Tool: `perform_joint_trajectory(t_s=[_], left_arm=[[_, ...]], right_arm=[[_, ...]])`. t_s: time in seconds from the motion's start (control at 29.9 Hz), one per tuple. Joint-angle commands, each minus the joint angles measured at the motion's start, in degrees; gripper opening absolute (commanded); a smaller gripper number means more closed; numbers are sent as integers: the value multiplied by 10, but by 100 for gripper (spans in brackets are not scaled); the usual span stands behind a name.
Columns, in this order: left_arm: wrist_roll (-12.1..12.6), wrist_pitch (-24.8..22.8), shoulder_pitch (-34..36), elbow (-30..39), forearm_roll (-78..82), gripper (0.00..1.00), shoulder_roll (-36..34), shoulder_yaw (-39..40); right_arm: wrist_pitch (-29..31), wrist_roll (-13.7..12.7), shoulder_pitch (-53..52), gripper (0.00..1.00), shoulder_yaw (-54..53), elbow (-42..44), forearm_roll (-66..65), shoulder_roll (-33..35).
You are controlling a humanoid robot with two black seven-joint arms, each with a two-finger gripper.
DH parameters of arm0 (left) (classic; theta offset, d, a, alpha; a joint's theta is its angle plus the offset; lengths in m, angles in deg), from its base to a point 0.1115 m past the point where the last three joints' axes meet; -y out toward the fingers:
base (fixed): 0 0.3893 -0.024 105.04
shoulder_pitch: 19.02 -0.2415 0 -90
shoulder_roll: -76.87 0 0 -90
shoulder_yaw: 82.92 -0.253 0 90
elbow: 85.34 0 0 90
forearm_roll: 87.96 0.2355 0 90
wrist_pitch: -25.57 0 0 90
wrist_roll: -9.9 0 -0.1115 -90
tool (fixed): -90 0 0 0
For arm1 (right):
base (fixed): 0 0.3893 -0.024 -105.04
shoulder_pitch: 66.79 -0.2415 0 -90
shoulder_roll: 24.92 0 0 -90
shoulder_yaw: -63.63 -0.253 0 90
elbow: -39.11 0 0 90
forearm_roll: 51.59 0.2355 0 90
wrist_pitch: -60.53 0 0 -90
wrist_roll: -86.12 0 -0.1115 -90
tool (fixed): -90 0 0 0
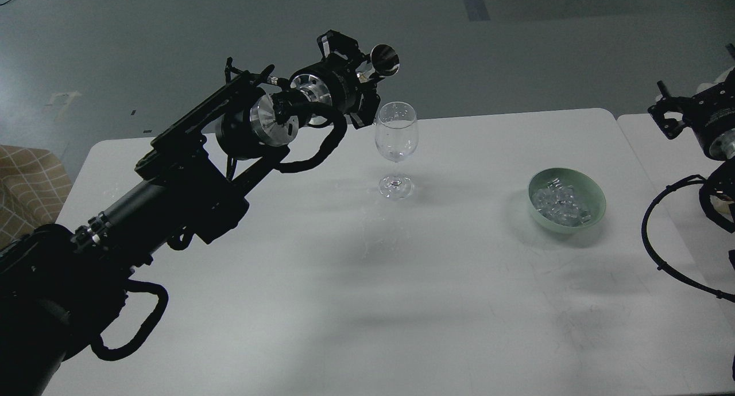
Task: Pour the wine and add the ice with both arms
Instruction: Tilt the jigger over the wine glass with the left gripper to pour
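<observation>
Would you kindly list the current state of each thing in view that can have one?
Clear stemmed wine glass: upright on the white table, apparently no wine inside.
Pale green round bowl: upright, holding ice.
Small clear ice cubes: heaped in the bowl.
Left end effector: raised beside the glass, gripping a shiny metal round-ended object.
Right end effector: at the frame edge, open.

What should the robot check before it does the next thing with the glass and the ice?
1. Wine glass upright on the table: ok.
2. Glass holds wine: not ok, it looks empty.
3. Ice ready in the green bowl: ok.
4. Left end effector holding a shiny metal object above the glass; whether that is the bottle: cannot tell.
5. Right end effector near the bowl: not ok, it is at the picture's right edge.
6. Right end effector open: ok.
</observation>
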State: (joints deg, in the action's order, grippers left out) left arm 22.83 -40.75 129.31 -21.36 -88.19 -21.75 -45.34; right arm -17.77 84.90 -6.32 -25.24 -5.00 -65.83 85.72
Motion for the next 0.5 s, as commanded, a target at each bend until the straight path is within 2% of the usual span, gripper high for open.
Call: perform_joint_trajectory(t_s=[0.0,0.47], left_arm=[[2,0,-1,-2,29,34,3,0],[2,-2,7,-7,59,34,4,-16]], right_arm=[[0,0,0,100,0,0,0,0],[0,0,-1,100,0,-1,0,0]])
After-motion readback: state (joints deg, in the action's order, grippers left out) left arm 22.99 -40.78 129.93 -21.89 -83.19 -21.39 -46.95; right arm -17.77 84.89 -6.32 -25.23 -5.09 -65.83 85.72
